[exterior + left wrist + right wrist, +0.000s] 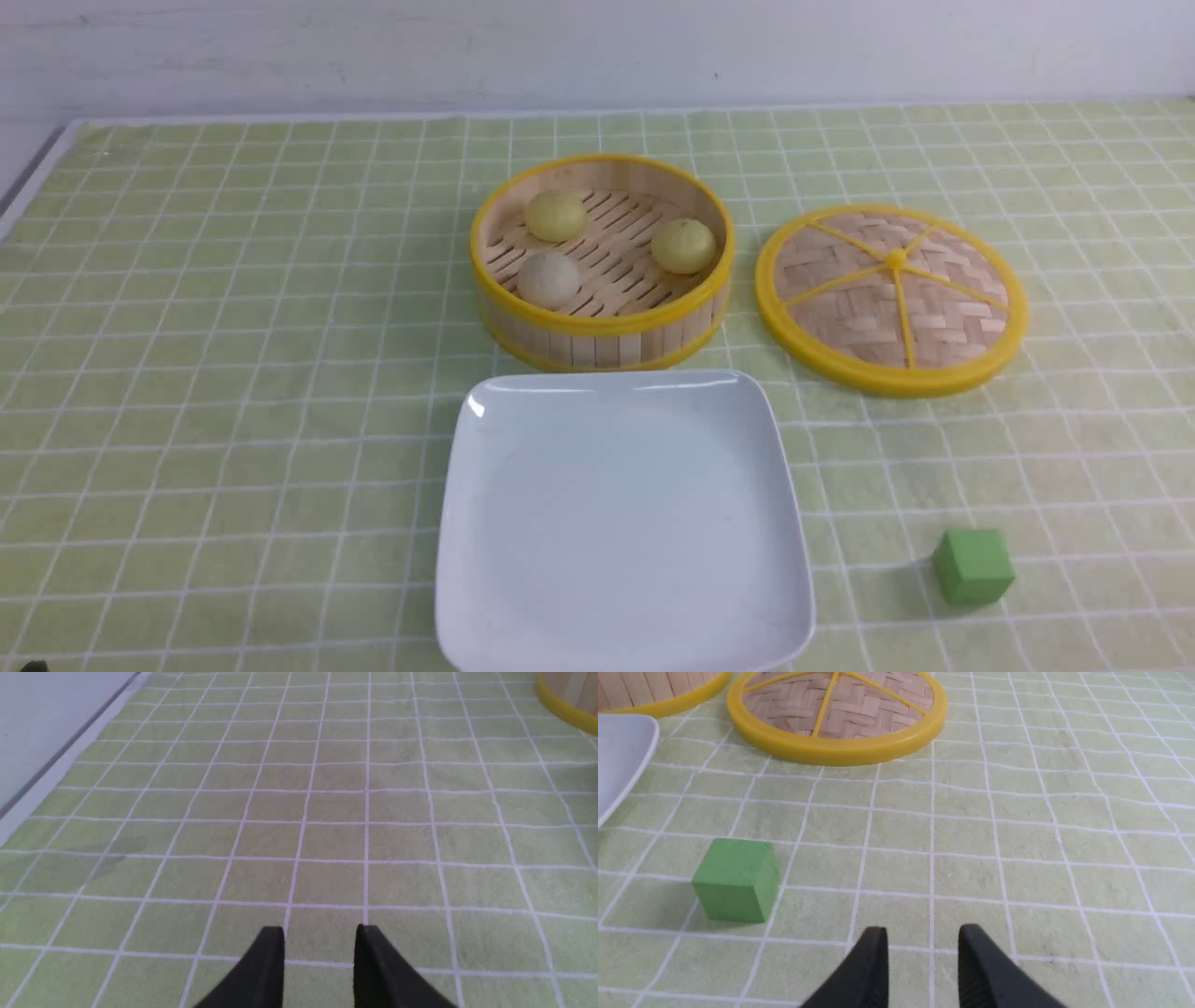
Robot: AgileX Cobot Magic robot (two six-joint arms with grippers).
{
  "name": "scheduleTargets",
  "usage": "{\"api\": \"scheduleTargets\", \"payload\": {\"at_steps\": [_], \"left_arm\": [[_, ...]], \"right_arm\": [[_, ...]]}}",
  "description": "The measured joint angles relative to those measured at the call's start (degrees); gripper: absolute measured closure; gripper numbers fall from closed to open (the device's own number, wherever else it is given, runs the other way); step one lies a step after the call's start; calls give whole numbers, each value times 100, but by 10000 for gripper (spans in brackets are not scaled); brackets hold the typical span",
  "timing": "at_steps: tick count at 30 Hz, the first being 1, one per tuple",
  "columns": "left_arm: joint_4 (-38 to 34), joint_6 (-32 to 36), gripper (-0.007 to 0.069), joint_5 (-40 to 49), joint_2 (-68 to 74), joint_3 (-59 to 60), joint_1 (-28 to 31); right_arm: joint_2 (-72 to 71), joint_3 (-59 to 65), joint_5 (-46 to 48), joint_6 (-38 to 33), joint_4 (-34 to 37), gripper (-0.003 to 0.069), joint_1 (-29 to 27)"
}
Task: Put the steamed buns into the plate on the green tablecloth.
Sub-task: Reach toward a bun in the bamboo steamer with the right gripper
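Currently the 3 small round steamed buns (pixel 555 216), 2 pale yellow and 1 off-white (pixel 549 279), sit in the round yellow-rimmed bamboo steamer basket (pixel 602 322), just behind the glossy white square plate (pixel 616 523) on the light green gridded tablecloth (pixel 233 373). They look light and soft, so pinch gently across the middle. The left fingers (pixel 268 970) and right fingers (pixel 868 970) are parted, holding nothing.

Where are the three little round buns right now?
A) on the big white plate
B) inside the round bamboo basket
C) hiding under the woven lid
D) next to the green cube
B: the two pale yellow buns and the off-white bun sit on the slats inside the open bamboo steamer basket, while the white plate in front of it has no bun on it.
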Motion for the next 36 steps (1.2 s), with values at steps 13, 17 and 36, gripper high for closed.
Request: {"api": "scheduleTargets", "payload": {"at_steps": [13, 17, 36], "left_arm": [[0, 0, 382, 0, 0, 0, 0], [0, 0, 382, 0, 0, 0, 0], [-1592, -1808, 382, -97, 0, 7, 0]], "right_arm": [[0, 0, 0, 0, 0, 419, 0], [0, 0, 0, 0, 0, 419, 0], [0, 45, -278, 1247, 1519, 419, 0]]}}
